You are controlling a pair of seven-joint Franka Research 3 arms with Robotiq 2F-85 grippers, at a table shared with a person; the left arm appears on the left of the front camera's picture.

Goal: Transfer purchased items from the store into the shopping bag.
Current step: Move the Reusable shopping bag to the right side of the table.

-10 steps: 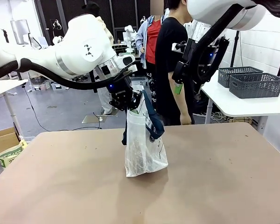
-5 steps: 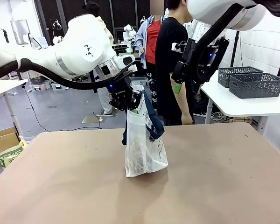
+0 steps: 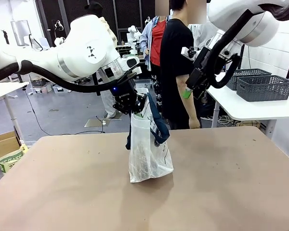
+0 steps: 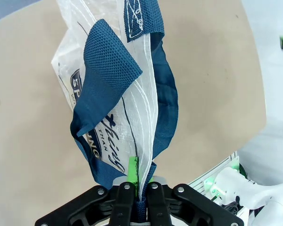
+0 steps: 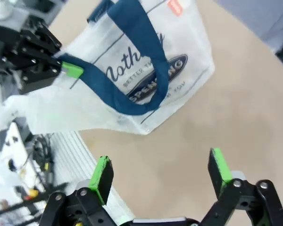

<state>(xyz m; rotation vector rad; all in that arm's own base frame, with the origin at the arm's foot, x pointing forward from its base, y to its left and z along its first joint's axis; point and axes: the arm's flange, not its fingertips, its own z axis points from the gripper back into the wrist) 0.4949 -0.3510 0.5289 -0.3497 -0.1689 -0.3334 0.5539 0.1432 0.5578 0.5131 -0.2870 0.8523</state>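
The shopping bag (image 3: 149,149) stands upright at the table's middle, translucent white with navy strap handles (image 3: 156,126). My left gripper (image 3: 131,107) is shut on the bag's top rim beside a strap, holding it up. In the left wrist view the green pads (image 4: 133,168) of the left gripper (image 4: 141,181) pinch the white plastic and strap of the bag (image 4: 108,117). My right gripper (image 3: 189,89) hangs open high above the table's far right, holding nothing. The right wrist view shows the right gripper (image 5: 161,168) looking down on the bag (image 5: 146,70) and the left gripper (image 5: 35,59).
A person in a black shirt (image 3: 176,72) stands at the far edge, close behind my right gripper. Two dark grey openwork baskets (image 3: 264,87) sit on a white side table (image 3: 260,109) at the right; whether either is the store I cannot tell. A cardboard box (image 3: 2,142) stands left.
My right arm has swung to the right and turned its wrist, the gripper tilting and dropping slightly. The left gripper and the bag have stayed still.
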